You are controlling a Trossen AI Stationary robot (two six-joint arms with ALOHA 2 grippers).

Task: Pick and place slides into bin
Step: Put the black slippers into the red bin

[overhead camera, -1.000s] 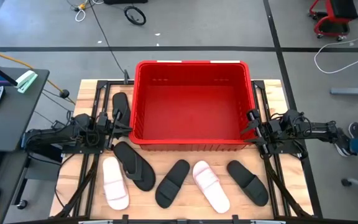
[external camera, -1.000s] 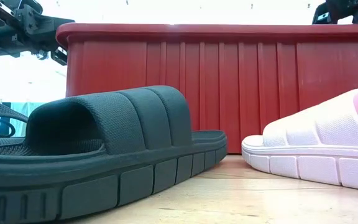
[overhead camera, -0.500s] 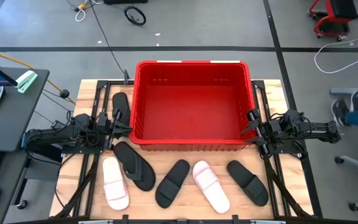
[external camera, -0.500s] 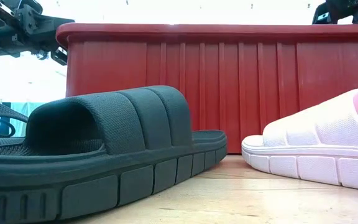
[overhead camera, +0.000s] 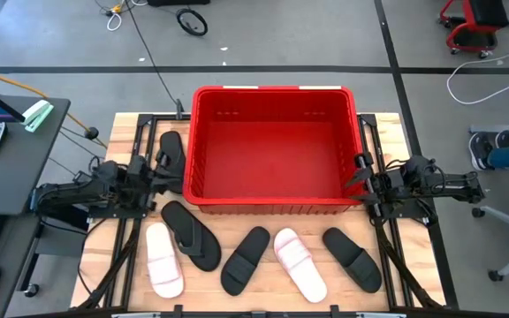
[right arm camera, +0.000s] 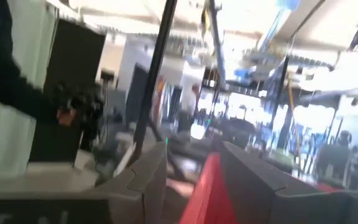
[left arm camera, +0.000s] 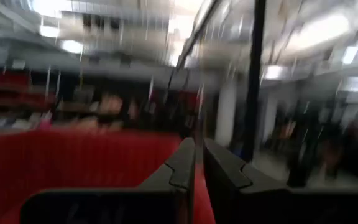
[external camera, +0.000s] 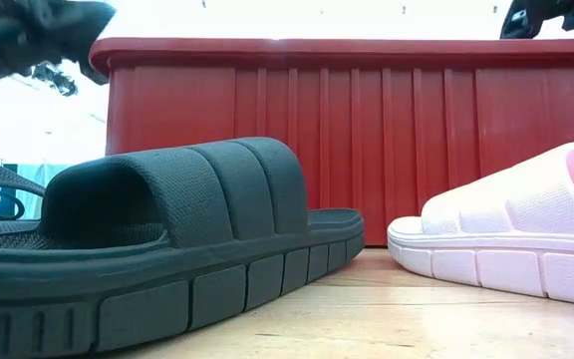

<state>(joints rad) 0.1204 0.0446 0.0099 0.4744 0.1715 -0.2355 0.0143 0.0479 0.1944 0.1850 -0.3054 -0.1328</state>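
six slides (overhead camera: pixel 246 258) lie outside the red bin (overhead camera: pixel 275 200), five before its front wall. left gripper (overhead camera: pixel 168 173) at its left wall, fingers nearly together, empty; right gripper (overhead camera: pixel 359 174) at its right wall, parted, empty.

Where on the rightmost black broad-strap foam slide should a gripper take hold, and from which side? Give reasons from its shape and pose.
Judging by the high view, grip the broad arched strap of the rightmost black foam slide, coming straight down from above. The slide lies sole-down and apart from the pale pink slide, so its raised strap probably gives the fingers a bridge to close across.
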